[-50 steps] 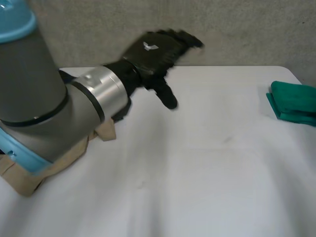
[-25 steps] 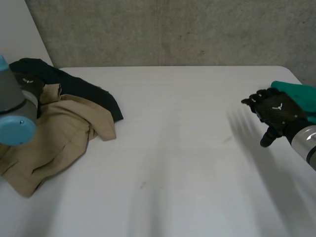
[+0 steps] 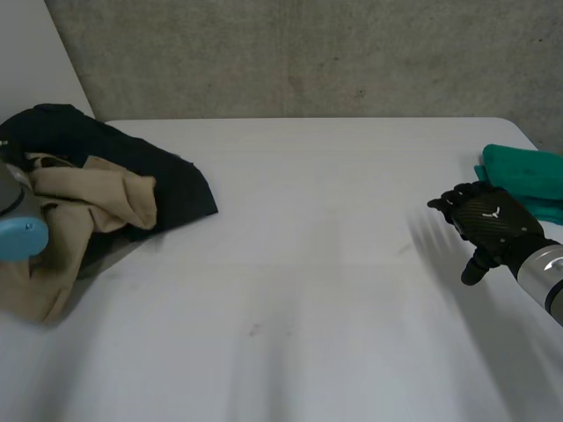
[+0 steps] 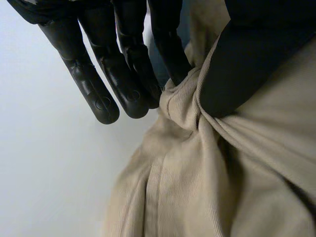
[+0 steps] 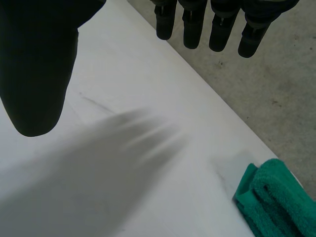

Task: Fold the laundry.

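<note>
A tan corduroy garment (image 3: 92,200) lies bunched at the table's left edge, on top of a dark garment (image 3: 171,186). My left arm (image 3: 12,218) reaches into that pile. In the left wrist view my left hand (image 4: 101,79) pinches a gathered fold of the tan garment (image 4: 187,163) between its thumb (image 4: 247,64) and fingers. My right hand (image 3: 489,225) hovers over the table's right side, fingers straight and holding nothing, just in front of a folded green cloth (image 3: 526,179). The right wrist view shows the right hand's fingers (image 5: 212,22) above bare table, with the green cloth (image 5: 276,202) beyond.
The white table (image 3: 308,264) stretches bare between the left pile and the right hand. A grey concrete wall (image 3: 308,53) stands behind the table's far edge.
My left arm swung from mid-table back to the pile, and its hand shut on the tan garment and drew it leftward, uncovering more dark cloth. The right hand came into view.
</note>
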